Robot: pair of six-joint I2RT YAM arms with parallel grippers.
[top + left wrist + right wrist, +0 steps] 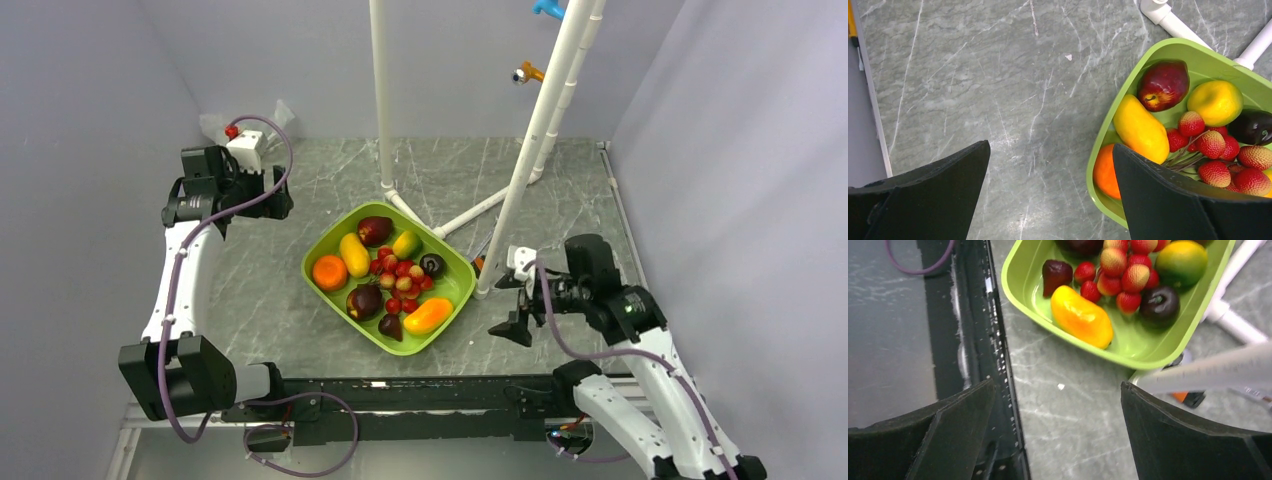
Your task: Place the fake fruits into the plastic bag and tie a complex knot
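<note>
Fake fruits (392,276) apart from both jaws

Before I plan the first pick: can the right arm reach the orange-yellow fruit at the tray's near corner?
Probably yes: the fruit lies uncovered, the right fingers open nearby; the white pipe stands aside.

Plastic bag (282,112) seemingly half hidden behind white box (245,150).
</note>
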